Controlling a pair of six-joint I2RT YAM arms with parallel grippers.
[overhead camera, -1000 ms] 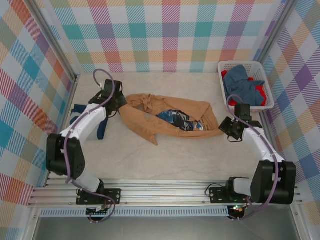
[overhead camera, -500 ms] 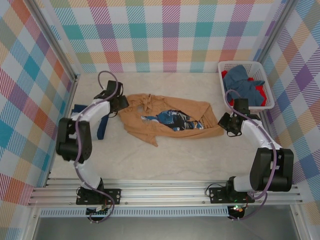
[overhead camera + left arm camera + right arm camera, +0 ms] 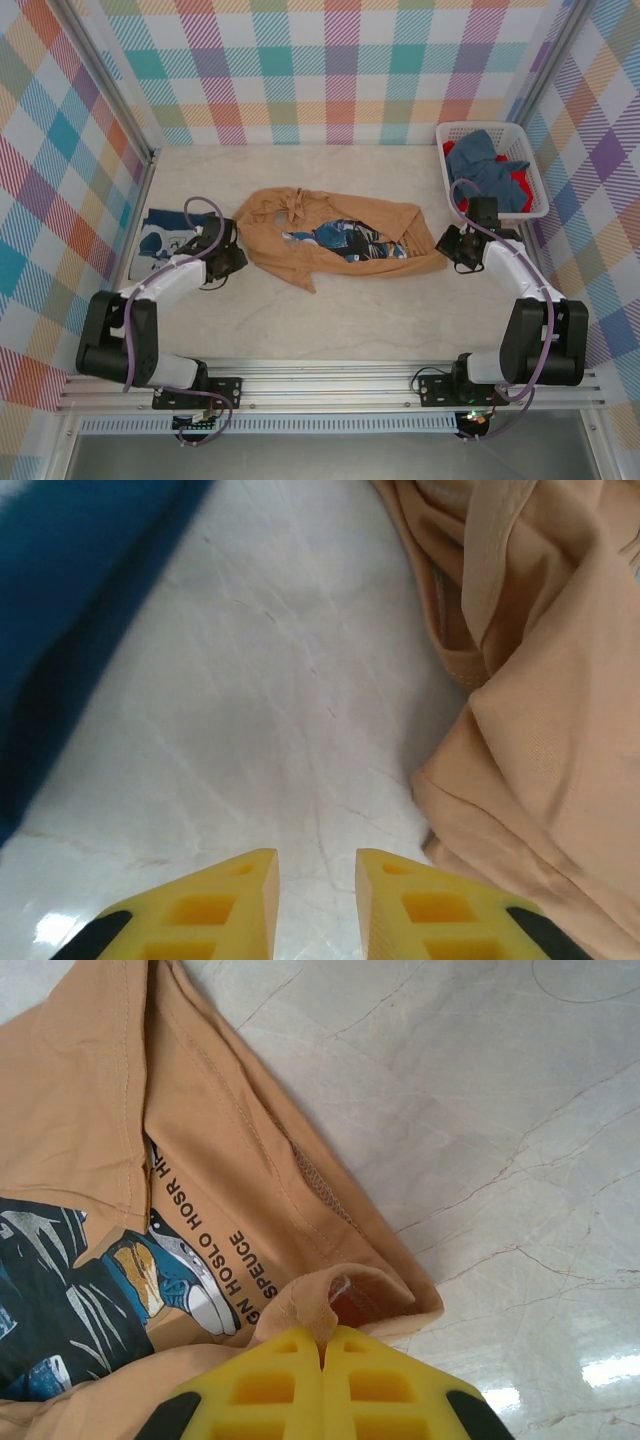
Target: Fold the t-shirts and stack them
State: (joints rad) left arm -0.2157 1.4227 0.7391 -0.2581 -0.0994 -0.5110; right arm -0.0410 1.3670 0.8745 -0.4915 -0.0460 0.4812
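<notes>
A tan t-shirt (image 3: pixel 300 235) with a blue-and-white figure print lies crumpled across the middle of the table. My right gripper (image 3: pixel 447 246) is shut on a fold at the shirt's right end, and in the right wrist view the tan t-shirt (image 3: pixel 90 1110) is pinched between the closed gripper (image 3: pixel 323 1335). My left gripper (image 3: pixel 235 262) sits low over bare table just off the shirt's left end. In the left wrist view the gripper (image 3: pixel 316 858) is open with nothing in it, the tan t-shirt (image 3: pixel 540 730) to its right. A navy t-shirt (image 3: pixel 160 235) lies flat at far left.
A white lattice basket (image 3: pixel 537 175) at the back right holds a blue t-shirt (image 3: pixel 490 175) and a red one (image 3: pixel 517 182). Plaid walls enclose the table on three sides. Bare marbled table (image 3: pixel 360 320) stretches in front of the tan shirt.
My left gripper let go of the tan shirt's left end, opened, and drew back toward the near side. The right gripper kept its hold and barely moved.
</notes>
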